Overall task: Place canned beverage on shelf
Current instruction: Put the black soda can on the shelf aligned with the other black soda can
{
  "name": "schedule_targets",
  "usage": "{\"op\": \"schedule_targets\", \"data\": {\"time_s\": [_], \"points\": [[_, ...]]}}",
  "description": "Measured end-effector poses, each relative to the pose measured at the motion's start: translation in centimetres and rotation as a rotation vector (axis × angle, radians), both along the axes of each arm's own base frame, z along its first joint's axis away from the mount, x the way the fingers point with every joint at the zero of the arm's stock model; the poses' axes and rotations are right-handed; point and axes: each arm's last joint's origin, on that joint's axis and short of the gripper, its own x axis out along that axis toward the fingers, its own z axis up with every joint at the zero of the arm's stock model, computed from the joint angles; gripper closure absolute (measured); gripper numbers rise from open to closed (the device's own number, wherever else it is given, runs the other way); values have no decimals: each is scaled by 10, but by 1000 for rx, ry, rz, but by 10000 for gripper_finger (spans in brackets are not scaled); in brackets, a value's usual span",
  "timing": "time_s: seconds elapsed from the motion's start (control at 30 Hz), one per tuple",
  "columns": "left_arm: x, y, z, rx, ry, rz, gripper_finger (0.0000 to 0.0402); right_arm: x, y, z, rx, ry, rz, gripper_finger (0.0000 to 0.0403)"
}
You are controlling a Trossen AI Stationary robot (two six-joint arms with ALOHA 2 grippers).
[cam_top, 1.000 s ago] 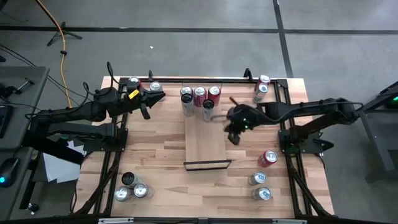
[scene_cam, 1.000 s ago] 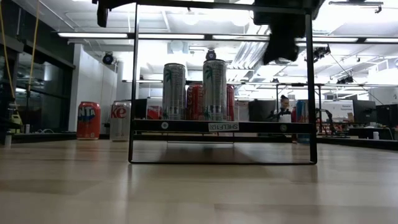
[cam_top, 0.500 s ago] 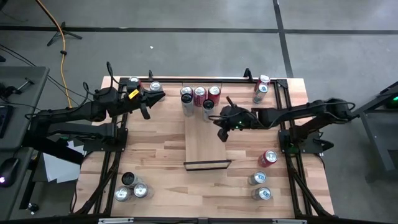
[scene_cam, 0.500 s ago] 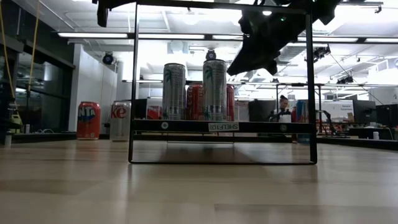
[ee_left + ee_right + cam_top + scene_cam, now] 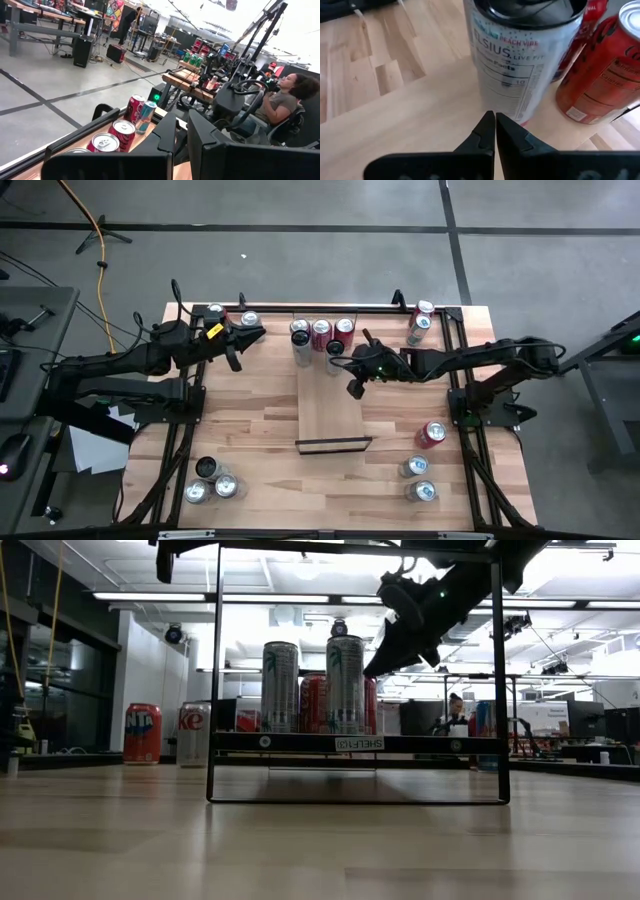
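Observation:
The shelf (image 5: 333, 408) is a pale board with black end rails in the middle of the table; it also shows in the low view (image 5: 300, 743). Several cans stand at its far end, among them a tall silver can (image 5: 334, 352), which rests on its base on the board (image 5: 520, 55). My right gripper (image 5: 354, 388) hovers over the board just near and right of that can, fingers shut and empty (image 5: 495, 120), slanting down toward it (image 5: 373, 667). My left gripper (image 5: 232, 352) waits at the far left, shut and empty (image 5: 182, 132).
Two cans (image 5: 421, 321) stand at the far right corner and two (image 5: 230, 316) at the far left. A red can (image 5: 431, 433) stands at the right, with two upright cans (image 5: 417, 479) nearer. Three cans (image 5: 212, 480) stand near left. A person (image 5: 280, 100) sits beyond the table.
My right gripper has moved toward the table's left and far edge, over the shelf toward the silver can. It has tipped from pointing steeply down to slanting toward the cans. It has shut fully and is empty.

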Motion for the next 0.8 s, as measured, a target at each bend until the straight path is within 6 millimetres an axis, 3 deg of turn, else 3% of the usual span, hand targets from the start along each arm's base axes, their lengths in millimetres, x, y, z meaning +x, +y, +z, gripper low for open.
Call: {"op": "schedule_targets", "data": {"time_s": [0.8], "points": [[0, 0, 0, 0, 1, 5, 398, 3, -6, 3, -76, -14, 62, 403]]}}
